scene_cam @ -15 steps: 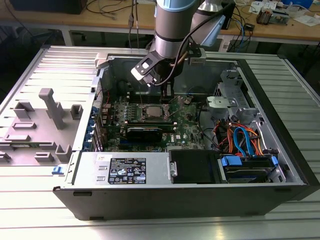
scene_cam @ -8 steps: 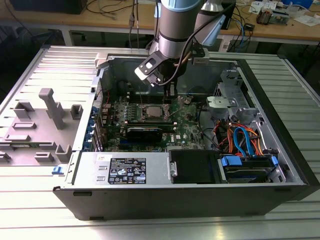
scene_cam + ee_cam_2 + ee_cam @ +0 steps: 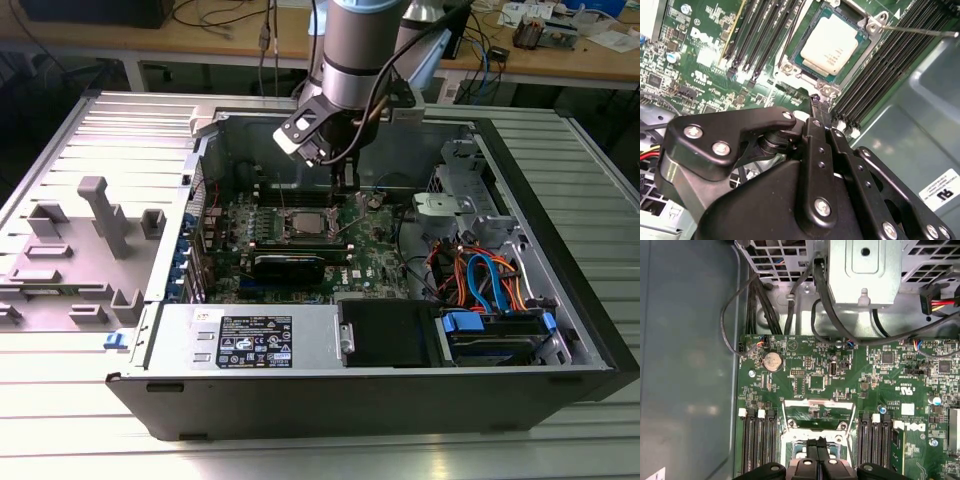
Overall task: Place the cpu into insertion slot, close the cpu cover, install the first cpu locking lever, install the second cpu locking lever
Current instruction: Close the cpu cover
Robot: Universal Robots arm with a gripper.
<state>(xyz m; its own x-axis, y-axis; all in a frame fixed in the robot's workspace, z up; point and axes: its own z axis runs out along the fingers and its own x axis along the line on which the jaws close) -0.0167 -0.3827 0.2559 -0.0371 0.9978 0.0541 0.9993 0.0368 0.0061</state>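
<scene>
Claw [image 3: 815,101] pinched closed and empty, tips just beside the insertion slot [image 3: 790,63] rim. The cpu [image 3: 829,44] sits flat in it. I'd press only on rim metal, slow and straight, staying off the cpu top and the memory slots [image 3: 761,37].

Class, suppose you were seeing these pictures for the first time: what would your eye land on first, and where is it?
The grey robot arm reaching down into the open computer case in the exterior view. In the second wrist view, the silver-topped cpu sits on the green motherboard, the black claw shut just beside it.
</scene>
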